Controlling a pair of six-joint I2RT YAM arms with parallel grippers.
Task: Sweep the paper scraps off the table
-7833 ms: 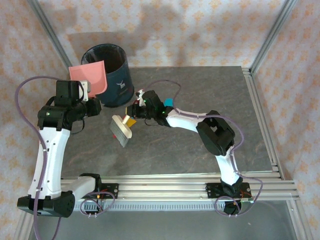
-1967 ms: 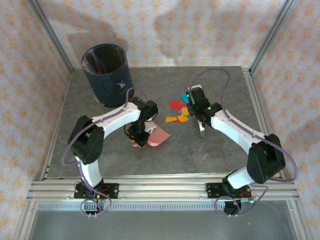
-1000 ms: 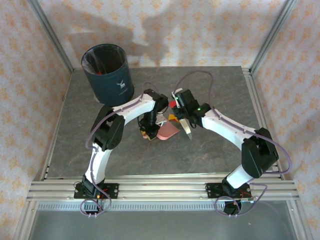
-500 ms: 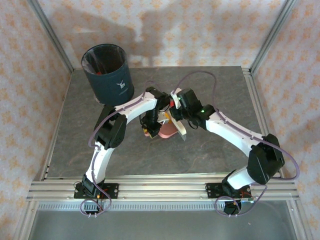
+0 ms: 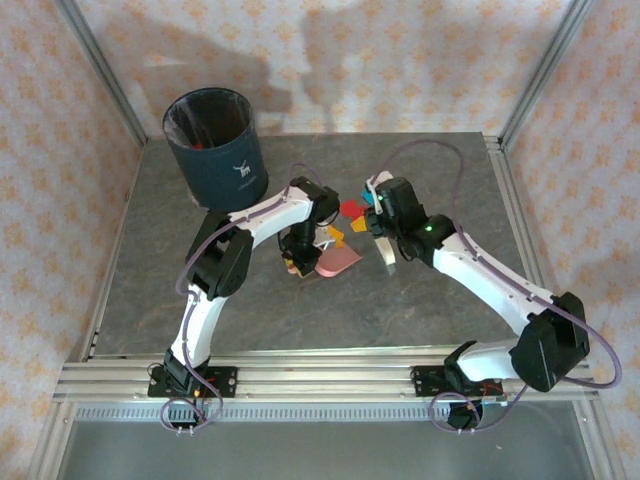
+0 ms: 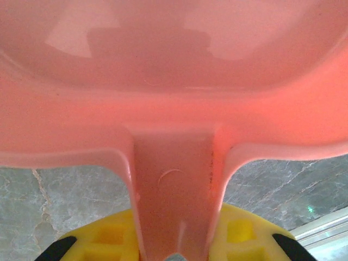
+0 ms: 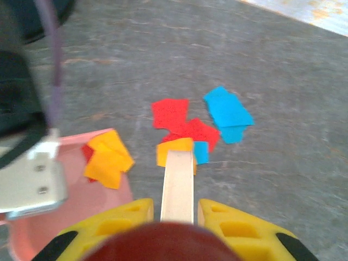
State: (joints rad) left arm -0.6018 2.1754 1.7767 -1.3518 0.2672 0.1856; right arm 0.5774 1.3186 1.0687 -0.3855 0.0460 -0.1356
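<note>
While right tool (image 7: 176,209) grips brush (image 7: 177,179), paper scraps (image 7: 185,128) just ahead — some on dustpan (image 7: 92,206)

We mark white arm links (image 5: 488,280), black joints (image 5: 548,345), black bolted bases (image 5: 448,381), looping purple cables (image 5: 420,143), yellow hollow-celled fingers (image 7: 231,225).

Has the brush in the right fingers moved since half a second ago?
Yes. The brush has moved to the right in the top view, away from the dark bin and the pink dustpan.
</note>
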